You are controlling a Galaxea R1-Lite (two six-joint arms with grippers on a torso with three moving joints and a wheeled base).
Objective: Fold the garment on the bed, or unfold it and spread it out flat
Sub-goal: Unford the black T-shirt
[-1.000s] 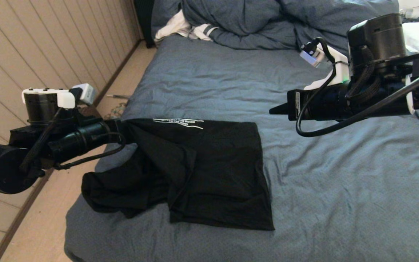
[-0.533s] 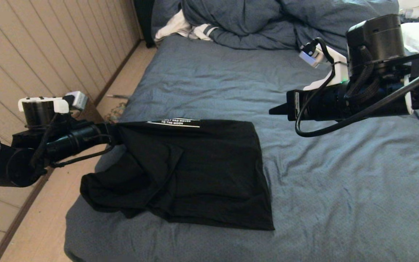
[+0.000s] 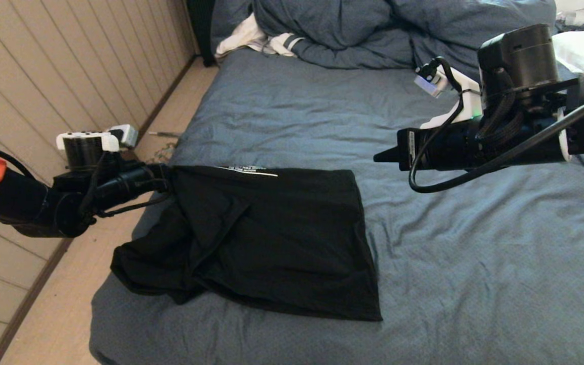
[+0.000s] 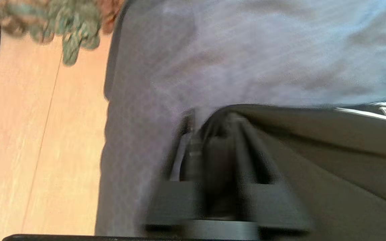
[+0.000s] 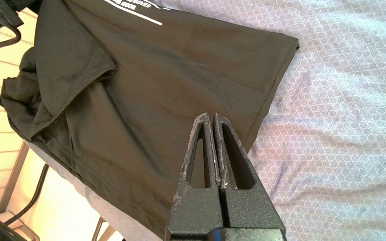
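The black T-shirt (image 3: pixel 282 243) lies folded over on the blue-grey bed (image 3: pixel 474 263), a strip of white lettering showing along its far edge. Its left part hangs bunched over the bed's left side. My left gripper (image 3: pixel 170 175) is shut on the garment (image 4: pixel 330 160) at its far left corner, holding that edge taut; the fabric wraps its fingers (image 4: pixel 243 147). My right gripper (image 3: pixel 380 156) hovers shut and empty above the sheet, just right of the shirt (image 5: pixel 139 93); its fingertips (image 5: pixel 210 116) press together with nothing between them.
A bunched blue-grey duvet (image 3: pixel 373 30) and a white striped cloth (image 3: pixel 256 40) lie at the head of the bed. A wooden floor (image 3: pixel 59 324) and panelled wall (image 3: pixel 43 76) run along the left. A patterned rug (image 4: pixel 62 20) lies on the floor.
My left gripper has pulled the shirt's far left corner outward and lower, flattening the upper fold and narrowing the visible lettering. The right arm has barely shifted.
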